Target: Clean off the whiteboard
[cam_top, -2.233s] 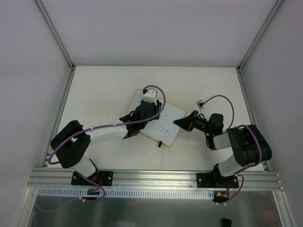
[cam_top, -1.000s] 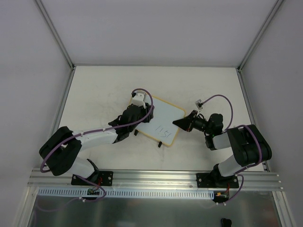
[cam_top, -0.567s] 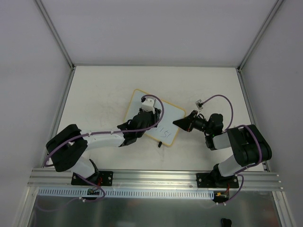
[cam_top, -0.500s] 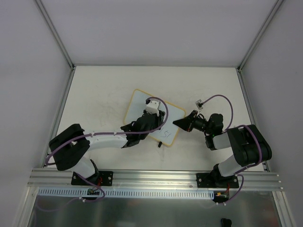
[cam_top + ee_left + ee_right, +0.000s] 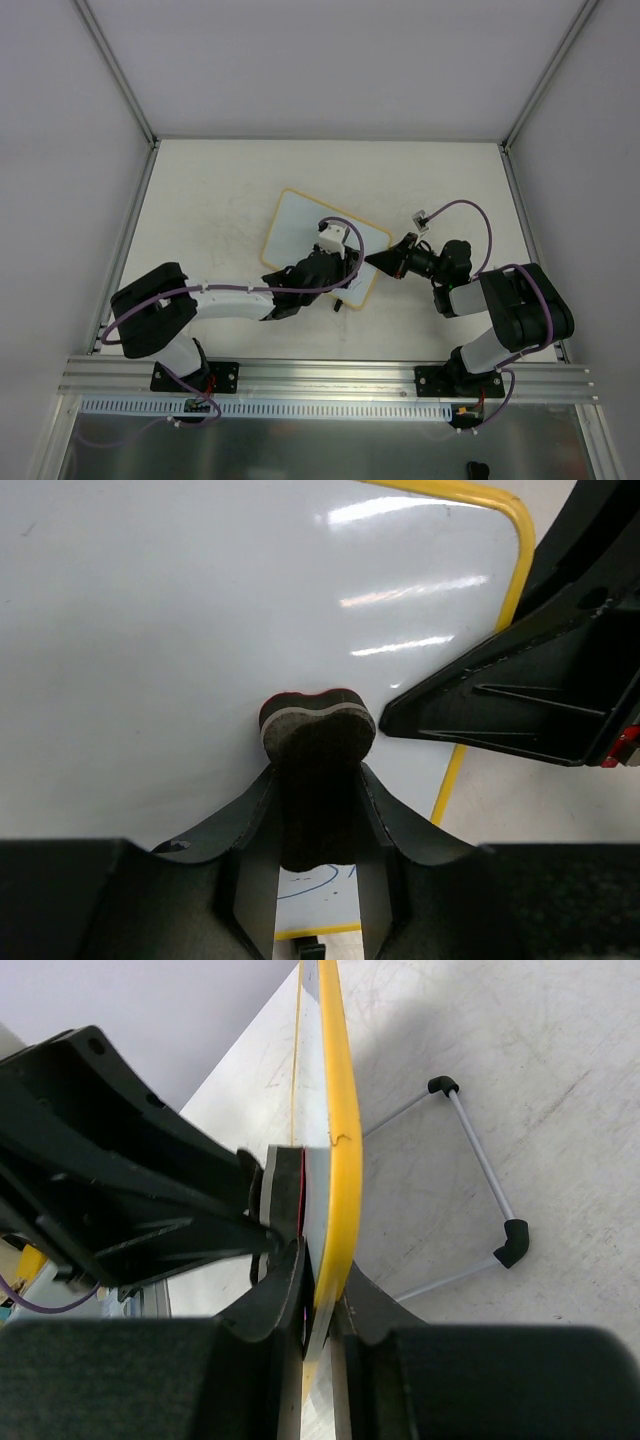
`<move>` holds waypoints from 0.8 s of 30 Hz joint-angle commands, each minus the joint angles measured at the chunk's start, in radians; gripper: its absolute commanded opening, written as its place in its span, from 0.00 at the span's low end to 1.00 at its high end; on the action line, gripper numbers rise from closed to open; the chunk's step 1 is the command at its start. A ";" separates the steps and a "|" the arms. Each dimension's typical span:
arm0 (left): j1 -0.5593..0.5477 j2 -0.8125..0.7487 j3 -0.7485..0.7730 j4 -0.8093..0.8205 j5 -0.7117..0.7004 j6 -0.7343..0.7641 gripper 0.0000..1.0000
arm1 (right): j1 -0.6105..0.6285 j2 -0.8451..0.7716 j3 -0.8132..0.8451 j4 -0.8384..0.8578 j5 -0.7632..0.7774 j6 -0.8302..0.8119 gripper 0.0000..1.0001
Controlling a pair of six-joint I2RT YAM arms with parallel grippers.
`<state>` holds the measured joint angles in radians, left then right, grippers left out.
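Two robot arms meet over a small white rectangular whiteboard (image 5: 298,222) with rounded corners and a thin orange-yellow frame. It lies a little left of the middle of the overhead view, set at an angle to the edges of a pale, scuffed tabletop (image 5: 210,190). The left hand (image 5: 318,780) sits over the board's lower right corner in that view. Its two black fingers are clamped on a small dark bone-shaped eraser (image 5: 318,723) with a grey felt layer, whose lobed end presses on the white surface.

In the left wrist view the board fills the upper and left part of the frame, clean and glossy with streaks of light. A few thin blue pen strokes (image 5: 318,882) show low in the frame, between the fingers and below the eraser. The yellow frame runs down the right of that view, and the black right hand comes in from the right edge, its tip just beside the eraser.

The right hand (image 5: 322,1295) is closed on the board's rim. The right wrist view looks along the yellow edge, which rises from between the two fingers at the bottom centre. At the left of that view the left hand's black body stands close against the board's face. At the right, a thin grey wire bracket (image 5: 477,1155) with black corner caps lies on the tabletop beside the board; whether it is joined to the board cannot be told.
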<state>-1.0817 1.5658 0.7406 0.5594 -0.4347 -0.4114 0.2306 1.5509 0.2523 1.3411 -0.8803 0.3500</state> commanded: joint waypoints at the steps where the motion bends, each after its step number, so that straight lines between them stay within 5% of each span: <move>1: 0.106 -0.033 -0.099 -0.027 -0.013 -0.010 0.00 | 0.016 -0.009 -0.002 0.190 -0.051 -0.123 0.00; 11: 0.316 -0.208 -0.331 0.010 -0.033 0.014 0.00 | 0.016 -0.011 -0.004 0.190 -0.051 -0.123 0.00; 17: 0.298 -0.198 -0.359 0.057 -0.016 -0.012 0.00 | 0.016 -0.009 -0.002 0.190 -0.049 -0.123 0.00; 24: 0.126 -0.089 -0.274 0.088 -0.070 -0.020 0.00 | 0.015 -0.008 -0.002 0.190 -0.049 -0.121 0.00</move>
<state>-0.8860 1.3960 0.4294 0.6933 -0.5190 -0.4255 0.2321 1.5509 0.2523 1.3334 -0.8757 0.3534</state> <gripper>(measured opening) 0.288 0.132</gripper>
